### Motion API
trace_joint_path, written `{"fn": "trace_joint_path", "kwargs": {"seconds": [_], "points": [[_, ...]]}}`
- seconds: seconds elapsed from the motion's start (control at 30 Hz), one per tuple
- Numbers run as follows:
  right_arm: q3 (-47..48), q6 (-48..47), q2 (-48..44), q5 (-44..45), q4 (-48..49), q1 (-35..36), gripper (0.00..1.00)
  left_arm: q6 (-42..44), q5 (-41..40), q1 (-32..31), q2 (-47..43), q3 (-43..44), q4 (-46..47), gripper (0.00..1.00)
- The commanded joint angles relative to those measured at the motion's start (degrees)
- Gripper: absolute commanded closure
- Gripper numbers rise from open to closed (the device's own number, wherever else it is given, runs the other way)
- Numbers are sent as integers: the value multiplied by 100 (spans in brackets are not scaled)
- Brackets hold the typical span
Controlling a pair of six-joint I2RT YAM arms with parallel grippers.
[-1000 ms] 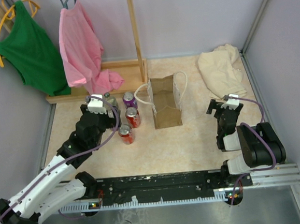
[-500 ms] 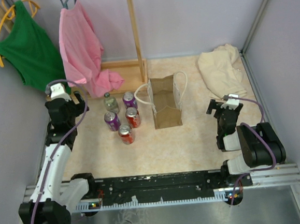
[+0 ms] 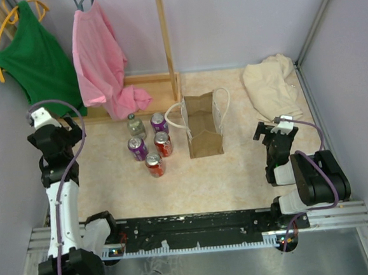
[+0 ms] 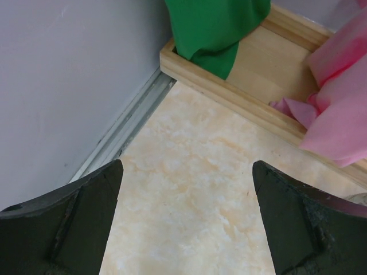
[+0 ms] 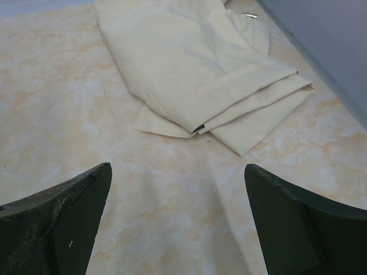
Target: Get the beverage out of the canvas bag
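The canvas bag (image 3: 204, 128) is a tan box with white rope handles, lying with its mouth open in the middle of the table. I see no can inside it. A grey-green bottle and several beverage cans stand just left of it: two purple ones (image 3: 159, 122) (image 3: 137, 148) and two red ones (image 3: 163, 143) (image 3: 154, 164). My left gripper (image 3: 57, 129) (image 4: 186, 166) hangs open and empty by the left wall, well left of the cans. My right gripper (image 3: 269, 131) (image 5: 178, 167) is open and empty over bare table, right of the bag.
A wooden rack base (image 3: 143, 91) (image 4: 241, 97) runs along the back left, with a green shirt (image 3: 37, 60) (image 4: 212, 28) and a pink shirt (image 3: 101, 61) (image 4: 338, 109) hanging over it. A pale beige cloth heap (image 3: 270, 87) (image 5: 200, 63) lies at the back right. Walls close in on both sides.
My left arm has swung away from the cans to the far left wall, its gripper open throughout. The cans stay where they stood. The right arm has not moved.
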Motion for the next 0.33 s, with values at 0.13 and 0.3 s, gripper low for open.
{"fn": "trace_joint_path", "kwargs": {"seconds": [0.13,0.3], "points": [[212,-120,18,-39,139,40,1,-112,759,208,-38,-43,11,0],[212,-121,12,-38,146,40,1,-88,755,208,-75,-70,17,0]]}}
